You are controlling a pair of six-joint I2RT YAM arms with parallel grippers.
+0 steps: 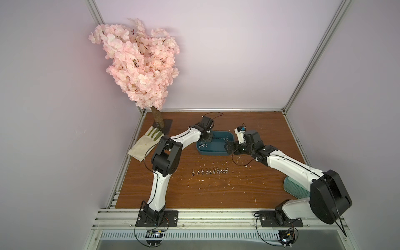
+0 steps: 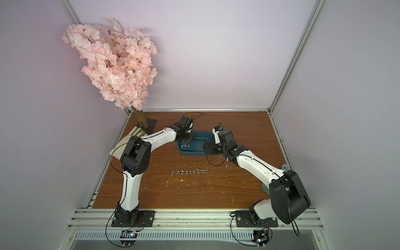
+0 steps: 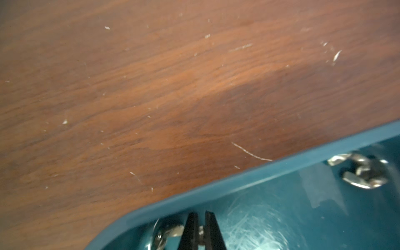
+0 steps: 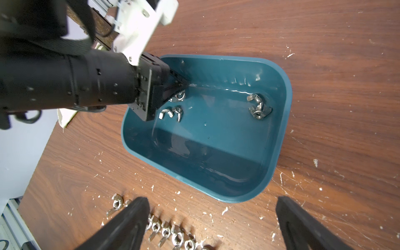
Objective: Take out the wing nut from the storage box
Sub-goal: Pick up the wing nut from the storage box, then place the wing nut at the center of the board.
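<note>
The dark teal storage box (image 1: 218, 149) (image 2: 195, 151) sits mid-table. My left gripper (image 3: 200, 213) (image 1: 205, 142) reaches down into the box's left end. Its jaws are shut on a small silver wing nut (image 3: 201, 230) close to the box wall (image 3: 249, 184). More wing nuts lie loose inside: one beside the fingers (image 3: 167, 232), a pair (image 4: 172, 113) nearby and another pair (image 4: 258, 107) at the far end. My right gripper (image 4: 213, 216) (image 1: 228, 147) hovers open and holds nothing, just outside the box's right end (image 4: 242, 198).
A row of several wing nuts (image 1: 208, 172) (image 4: 168, 233) lies on the wooden table in front of the box. A work glove (image 1: 144, 146) and a pink blossom tree (image 1: 138, 65) stand at the back left. A pale mint ribbed item (image 1: 295, 186) lies under the right arm.
</note>
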